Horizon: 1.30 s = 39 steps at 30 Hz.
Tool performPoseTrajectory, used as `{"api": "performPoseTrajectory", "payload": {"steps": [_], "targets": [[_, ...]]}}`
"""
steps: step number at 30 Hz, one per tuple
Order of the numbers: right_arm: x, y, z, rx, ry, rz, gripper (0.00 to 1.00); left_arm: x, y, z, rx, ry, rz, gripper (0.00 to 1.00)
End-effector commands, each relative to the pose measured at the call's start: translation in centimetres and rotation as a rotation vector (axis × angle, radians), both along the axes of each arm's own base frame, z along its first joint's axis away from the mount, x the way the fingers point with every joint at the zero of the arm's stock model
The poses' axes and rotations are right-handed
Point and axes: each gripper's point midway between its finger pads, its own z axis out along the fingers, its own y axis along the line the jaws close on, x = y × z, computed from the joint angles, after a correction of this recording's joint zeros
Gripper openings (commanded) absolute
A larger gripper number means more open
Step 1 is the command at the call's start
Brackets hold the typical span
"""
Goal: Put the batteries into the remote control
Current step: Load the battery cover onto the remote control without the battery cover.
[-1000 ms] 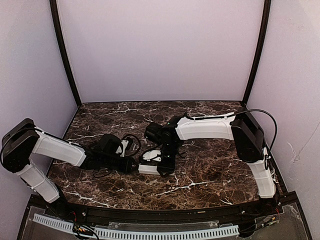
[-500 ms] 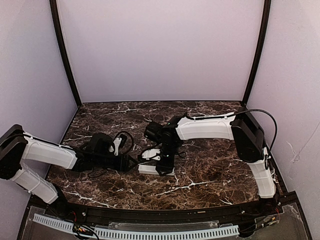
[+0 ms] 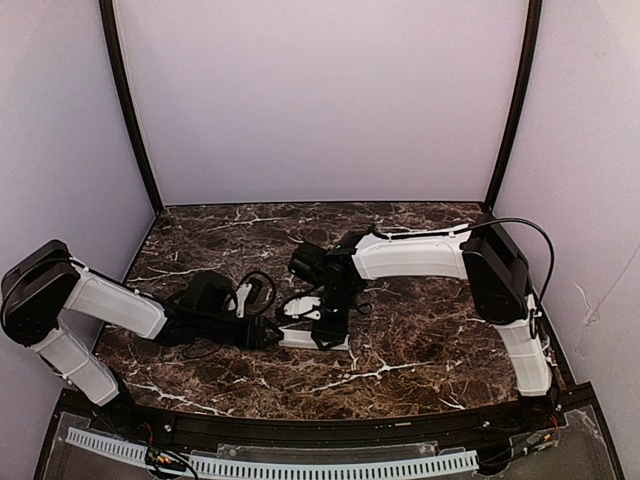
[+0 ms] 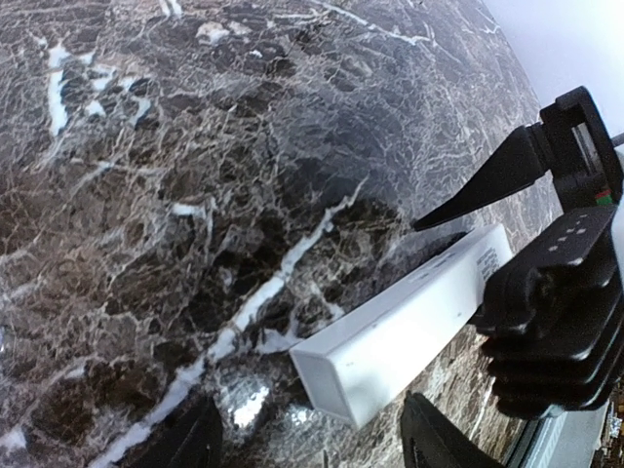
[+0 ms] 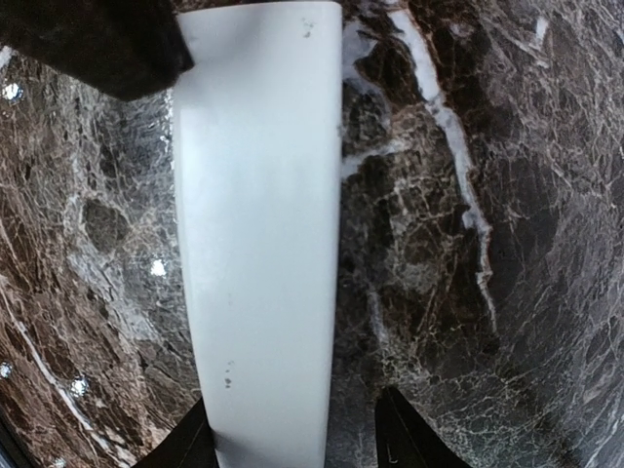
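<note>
The remote control (image 3: 300, 339), a slim white bar, lies flat on the marble table (image 3: 430, 350) between the two arms. My left gripper (image 3: 270, 333) is at its left end, open. In the left wrist view the remote control (image 4: 409, 327) has its square end just ahead of the left gripper (image 4: 307, 444), touching neither finger. My right gripper (image 3: 330, 328) stands over the bar's right half. In the right wrist view the remote control (image 5: 258, 244) runs between the fingers of the open right gripper (image 5: 292, 439), against the left finger, with a gap to the right one. No batteries are in view.
Black cables (image 3: 262, 285) loop over the tabletop behind the left wrist. The right gripper's black body (image 4: 551, 312) fills the right edge of the left wrist view. Purple walls close off the back and both sides.
My left gripper has opened and let go of the remote's left end. The left arm drew back a little, then returned. The remote and the right arm stayed put.
</note>
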Motion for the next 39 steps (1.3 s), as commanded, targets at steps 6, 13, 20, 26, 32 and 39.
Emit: {"api": "performPoseTrajectory", "payload": {"steps": [6, 13, 20, 26, 32, 39], "targets": [[-0.1, -0.6, -1.2, -0.016, 0.020, -0.019, 0.48, 0.1, -1.3, 0.0, -0.047, 0.027, -0.005, 0.62], [-0.1, -0.5, -1.2, -0.016, 0.017, -0.018, 0.48, 0.1, -1.5, -0.3, -0.045, 0.043, 0.003, 0.55], [-0.1, -0.7, -1.4, -0.024, 0.017, -0.019, 0.48, 0.2, -0.6, -0.9, 0.009, 0.042, 0.023, 0.42], [0.0, -0.9, -1.4, -0.025, 0.018, -0.024, 0.49, 0.3, 0.1, -1.0, 0.045, 0.033, 0.048, 0.32], [0.0, -0.9, -1.4, -0.024, 0.017, -0.021, 0.49, 0.6, 0.3, -0.8, 0.045, 0.027, 0.061, 0.32], [0.0, -0.9, -1.4, -0.025, 0.017, -0.019, 0.50, 1.0, -0.9, 0.5, -0.007, 0.010, 0.040, 0.47]]}}
